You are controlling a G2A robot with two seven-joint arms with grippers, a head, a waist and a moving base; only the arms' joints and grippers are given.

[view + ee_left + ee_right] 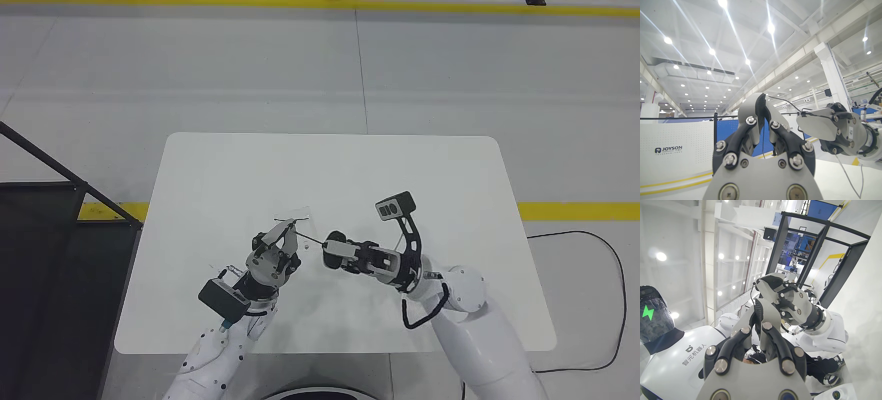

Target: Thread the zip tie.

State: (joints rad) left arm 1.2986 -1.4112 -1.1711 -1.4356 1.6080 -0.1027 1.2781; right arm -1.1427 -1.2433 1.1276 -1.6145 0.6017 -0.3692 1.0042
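Both tools are held up over the white tabletop [420,180], close together, with the thin black zip tie [803,114] strung between them. The left tool [763,97] is pinched closed on one stretch of the strap, and the right tool [757,308] is clamped closed on the other end. The strap appears to meet the small head right at the left tool's tip, but I cannot tell whether it has gone through, so threading and pulling snug likely remain.
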